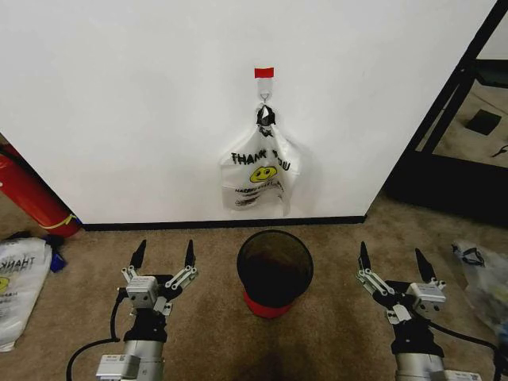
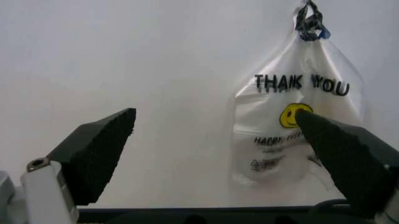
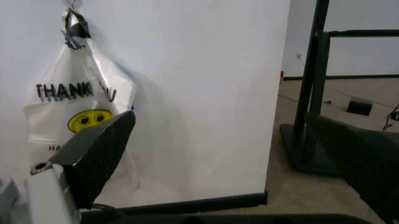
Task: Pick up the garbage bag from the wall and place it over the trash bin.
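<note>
Garbage bag [image 1: 259,176] hangs flat against the white wall [image 1: 143,111], its handles gathered and looped over a small metal hook [image 1: 265,98] just under a patch of red tape [image 1: 263,72]. It is thin plastic printed with "THANK YOU" in black and a yellow smiley. Hung this way, its handles are bunched at one high point, which looks like the natural place to take hold of it. The bag's lower edge stops just above the black baseboard [image 1: 198,224].

Directly below, close to the wall, stands the trash bin [image 1: 274,272], a round black mesh wastebasket with a red base, on the carpet. Its mouth is open and unlined, so the bag has yet to be brought down to it.

Either side of the bin, both arms are held raised and near the robot. The left end effector [image 1: 164,254] points towards the wall with its two fingers spread wide apart and nothing between them. The right end effector [image 1: 392,260] mirrors it on the other side, likewise wide open and holding nothing. Neither touches the bag or bin.

At the far left lies a white smiley bag [image 1: 20,286] beside a red fire extinguisher [image 1: 32,194].
</note>
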